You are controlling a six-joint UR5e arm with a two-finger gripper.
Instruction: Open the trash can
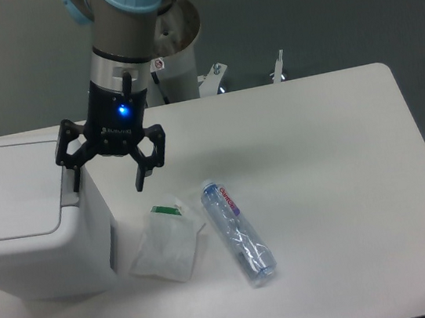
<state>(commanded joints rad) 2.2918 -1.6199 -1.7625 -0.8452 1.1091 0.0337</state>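
The black two-finger gripper point(108, 184), with a blue light glowing on its body, is hanging with its fingers spread wide apart and holding nothing. One fingertip point(76, 182) is sitting at the right edge of the large white boxy plastic trash can point(35, 219), right at the grey push-bar strip point(66, 186) that is running along the lid's right side; whether it is touching the strip cannot be told. The other fingertip point(140, 181) is hanging off the can, over the white table point(335, 189).

The trash can is occupying the left of the view, left of and below the fingers, with its left part cut off by the frame edge. Its flat white lid point(7, 192) is lying closed and facing up, and its long axis appears to be running left to right, with the strip end pointing toward the gripper.

Below the free fingertip, a small white plastic bag with a green tag point(166, 247) is lying flat on the table, just beside the can's right wall. Right of the bag, a clear crumpled plastic bottle with a red-and-blue label point(238, 231) is lying on its side, its cap end pointing up toward the fingers.
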